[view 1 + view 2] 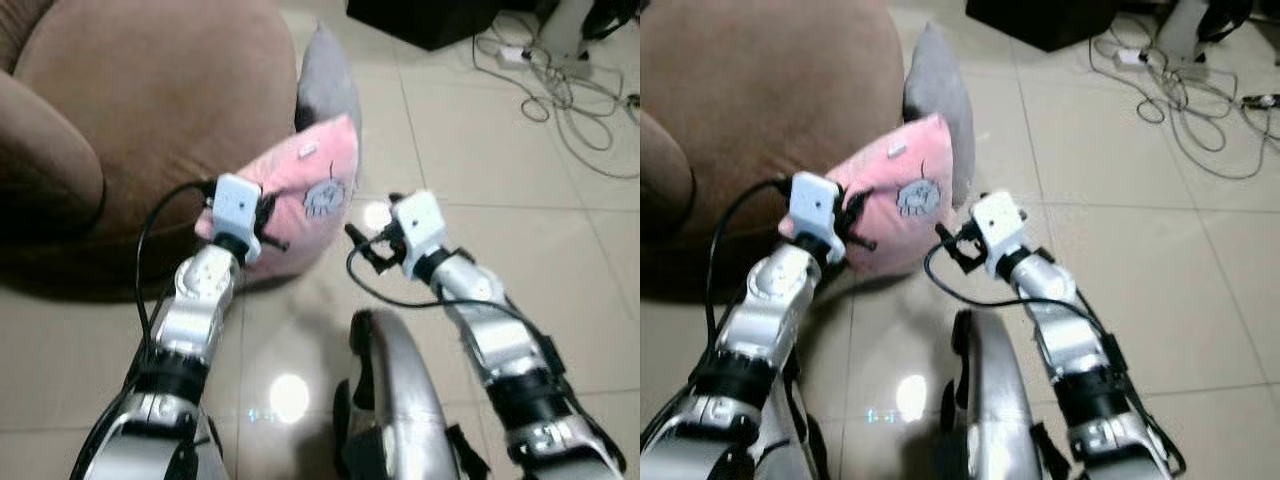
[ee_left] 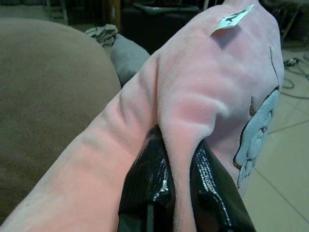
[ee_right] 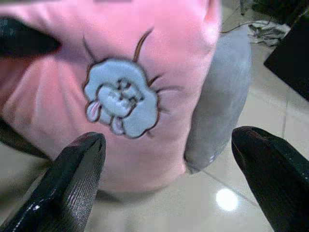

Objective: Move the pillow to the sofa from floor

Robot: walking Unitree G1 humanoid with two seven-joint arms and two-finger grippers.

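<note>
A pink pillow (image 1: 300,190) with a light-blue sheep patch (image 3: 120,99) and a white tag (image 2: 231,18) is held off the tiled floor beside the brown sofa (image 1: 150,90). My left gripper (image 1: 265,222) is shut on the pillow's edge; its two black fingers (image 2: 147,183) pinch a fold of pink fabric (image 2: 181,145). My right gripper (image 1: 362,245) stands open just to the right of the pillow, its fingertips (image 3: 79,164) apart and facing the sheep patch, not touching it.
A grey pillow (image 1: 328,80) leans behind the pink one against the sofa. Loose cables (image 1: 550,85) and a dark box (image 1: 430,20) lie at the far right. Shiny beige tiles (image 1: 480,150) surround the arms.
</note>
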